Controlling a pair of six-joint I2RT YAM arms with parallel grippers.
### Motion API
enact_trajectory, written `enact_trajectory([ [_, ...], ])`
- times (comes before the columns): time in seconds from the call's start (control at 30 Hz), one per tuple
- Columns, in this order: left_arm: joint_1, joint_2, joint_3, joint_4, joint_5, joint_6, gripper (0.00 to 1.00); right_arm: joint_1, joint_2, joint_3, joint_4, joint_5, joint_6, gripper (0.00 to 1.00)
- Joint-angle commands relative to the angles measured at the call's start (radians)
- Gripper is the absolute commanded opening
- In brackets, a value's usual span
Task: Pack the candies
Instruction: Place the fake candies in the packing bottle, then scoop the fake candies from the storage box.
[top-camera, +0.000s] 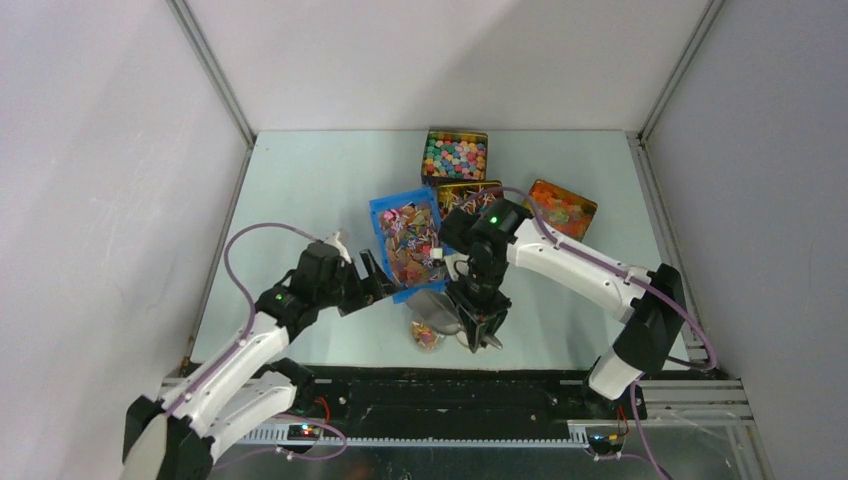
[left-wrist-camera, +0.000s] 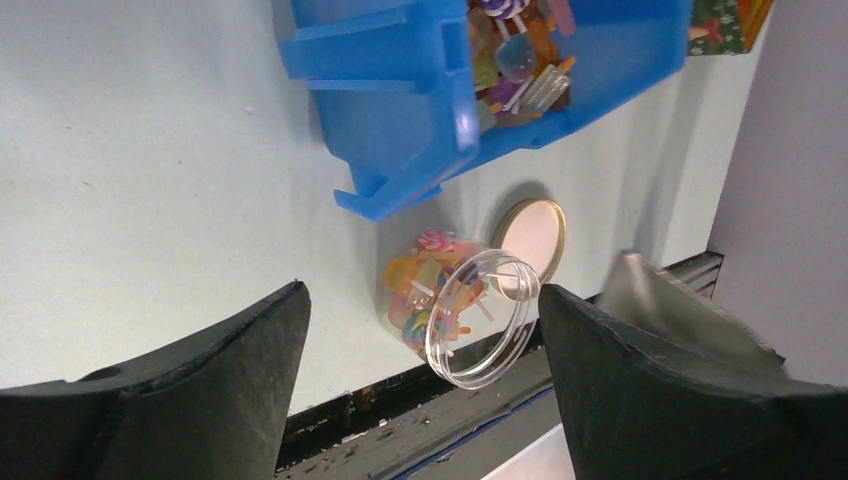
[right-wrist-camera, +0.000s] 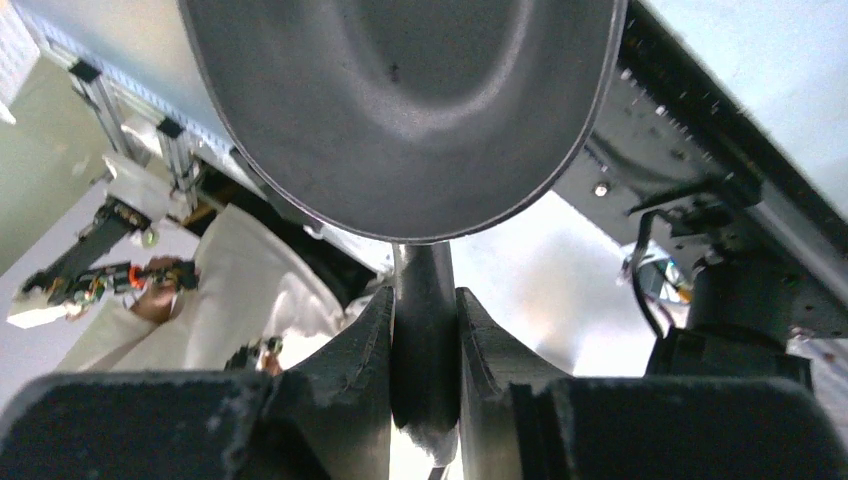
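- Spillage first: the right gripper (right-wrist-camera: 425, 300) clenches the scoop (right-wrist-camera: 400, 110) by its handle beside the open jar (left-wrist-camera: 455, 305); a careless swing could knock it.
- The candies (left-wrist-camera: 515, 70) mostly fill the blue bin (left-wrist-camera: 400, 100), some already in the jar.
- The left gripper (left-wrist-camera: 422, 300) gapes empty, aimed at the jar; closing crooked could shove it off the table (left-wrist-camera: 150, 150).

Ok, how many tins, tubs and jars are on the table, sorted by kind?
Tins: 3
Blue tub: 1
Clear jar: 1
Total: 5
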Motion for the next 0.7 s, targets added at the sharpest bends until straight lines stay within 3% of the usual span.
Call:
enact_trajectory([
  [0.0, 0.015, 0.084, 0.061, 0.084, 0.057, -0.055, 0.89, -0.023, 0.045, 0.111, 0.042, 0.112, -0.010, 0.00],
  [0.33, 0.086, 0.218, 0.220, 0.006, -0.014, -0.033, 0.80, -0.061, 0.255, 0.333, 0.111, 0.250, 0.009, 0.00],
  [0.67, 0.110, 0.341, 0.293, -0.036, -0.069, -0.033, 0.55, -0.092, 0.506, 0.586, 0.074, 0.289, -0.019, 0.00],
])
